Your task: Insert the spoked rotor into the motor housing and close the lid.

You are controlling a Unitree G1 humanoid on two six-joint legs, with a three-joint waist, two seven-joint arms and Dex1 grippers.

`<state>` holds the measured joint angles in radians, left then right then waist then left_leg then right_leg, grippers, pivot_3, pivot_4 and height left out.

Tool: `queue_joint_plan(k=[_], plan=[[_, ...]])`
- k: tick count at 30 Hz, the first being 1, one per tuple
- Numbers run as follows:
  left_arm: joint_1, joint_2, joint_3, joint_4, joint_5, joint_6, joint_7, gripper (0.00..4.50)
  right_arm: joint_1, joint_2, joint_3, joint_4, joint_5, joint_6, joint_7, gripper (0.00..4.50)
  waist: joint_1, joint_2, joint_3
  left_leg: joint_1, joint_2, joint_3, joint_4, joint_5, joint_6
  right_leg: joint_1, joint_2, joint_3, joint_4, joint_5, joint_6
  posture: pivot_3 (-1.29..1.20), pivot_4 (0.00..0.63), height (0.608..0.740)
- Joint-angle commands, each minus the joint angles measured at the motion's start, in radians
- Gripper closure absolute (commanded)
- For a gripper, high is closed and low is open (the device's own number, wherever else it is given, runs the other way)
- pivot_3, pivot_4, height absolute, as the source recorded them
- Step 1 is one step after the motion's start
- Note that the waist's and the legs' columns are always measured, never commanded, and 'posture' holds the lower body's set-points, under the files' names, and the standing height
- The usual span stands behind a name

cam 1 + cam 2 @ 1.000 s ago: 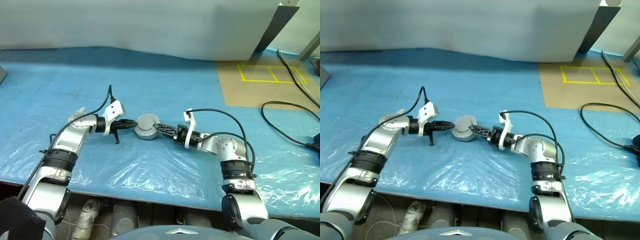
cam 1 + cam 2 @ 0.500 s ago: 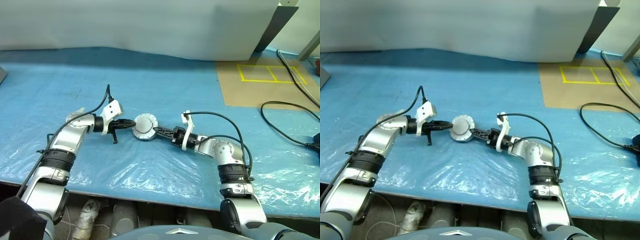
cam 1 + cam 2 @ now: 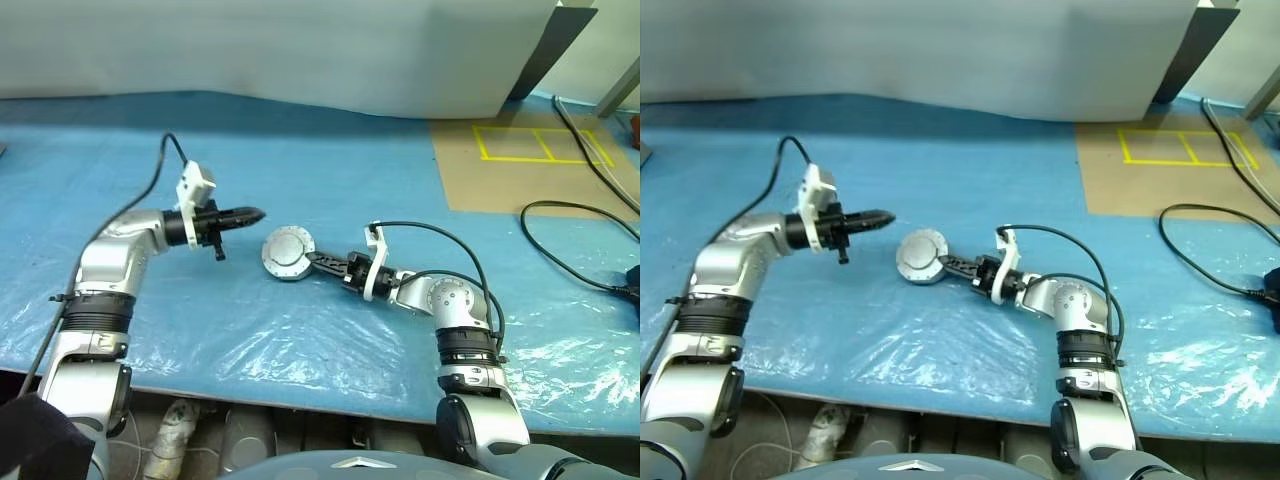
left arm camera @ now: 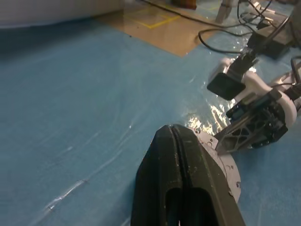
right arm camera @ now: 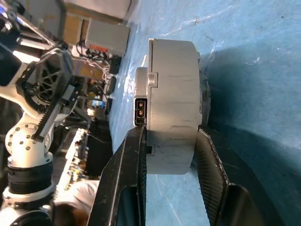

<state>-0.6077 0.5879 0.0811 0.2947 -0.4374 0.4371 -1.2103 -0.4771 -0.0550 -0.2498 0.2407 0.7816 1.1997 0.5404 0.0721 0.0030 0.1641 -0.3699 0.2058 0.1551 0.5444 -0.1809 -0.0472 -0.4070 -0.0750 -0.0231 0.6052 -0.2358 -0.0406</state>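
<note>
The motor housing (image 3: pixel 287 253) is a round grey metal piece held roughly level just over the blue sheet at the table's middle. The lid's plain grey face (image 3: pixel 919 254) covers it, turned upwards. My right gripper (image 3: pixel 312 259) is shut on the motor housing, and in the right wrist view its fingers (image 5: pixel 130 175) clamp the thick rim (image 5: pixel 171 99) from both sides. My left gripper (image 3: pixel 249 213) is shut on nothing and hovers up and to the left of the housing, apart from it; its closed tips (image 4: pixel 173 130) point past the housing (image 4: pixel 227 165). The spoked rotor is hidden.
A blue plastic sheet (image 3: pixel 330 170) covers the table. At the back right lies a brown board (image 3: pixel 520 190) with yellow tape marks. Black cables (image 3: pixel 575 265) run over the right side. A white cover (image 3: pixel 300 50) closes the back, and the table's front edge (image 3: pixel 300 385) is near.
My right gripper closed on the motor housing. My left gripper left the housing, rising and drawing back to the left.
</note>
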Motion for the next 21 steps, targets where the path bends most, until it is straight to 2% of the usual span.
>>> queue_joint_plan(k=[1,7,12,20,21], plan=[[0.003,0.018,0.051,-0.015,-0.068,0.123,0.033,4.50,-0.038,0.023,-0.129,-0.023,0.170,0.113,-0.022,3.39,0.002,0.000,0.000,-0.001,0.000,0.000,0.000,0.000,0.000,-0.001,0.000,-0.001,0.000,0.000,0.000,0.00,0.150,0.740],[0.040,-0.031,0.149,-0.017,-0.177,0.276,0.138,4.50,-0.109,0.073,-0.299,-0.067,0.395,0.213,-0.150,3.39,0.004,0.000,0.001,-0.015,0.001,-0.001,0.003,0.000,0.000,-0.015,0.001,-0.002,0.003,0.003,0.004,0.00,0.150,0.740],[0.089,-0.088,0.227,-0.094,-0.322,0.401,0.194,2.91,-0.116,0.106,-0.336,-0.115,0.558,0.225,-0.291,3.39,0.011,0.000,0.001,-0.016,0.001,-0.001,0.002,0.000,0.000,-0.015,0.001,-0.003,0.002,0.002,0.004,0.00,0.150,0.740],[0.090,-0.188,0.344,-0.166,-0.561,0.565,0.318,0.09,-0.121,0.091,-0.287,-0.129,0.740,0.171,-0.447,3.39,0.023,0.000,0.001,-0.016,0.000,-0.001,0.003,0.000,-0.001,-0.015,0.001,-0.002,0.003,0.003,0.004,0.00,0.150,0.740],[0.097,-0.193,0.341,-0.183,-0.576,0.575,0.325,0.04,-0.120,0.085,-0.276,-0.130,0.754,0.165,-0.458,3.39,0.023,0.000,0.001,-0.016,0.000,-0.001,0.003,0.000,-0.001,-0.015,0.001,-0.002,0.003,0.003,0.004,0.00,0.150,0.740]])
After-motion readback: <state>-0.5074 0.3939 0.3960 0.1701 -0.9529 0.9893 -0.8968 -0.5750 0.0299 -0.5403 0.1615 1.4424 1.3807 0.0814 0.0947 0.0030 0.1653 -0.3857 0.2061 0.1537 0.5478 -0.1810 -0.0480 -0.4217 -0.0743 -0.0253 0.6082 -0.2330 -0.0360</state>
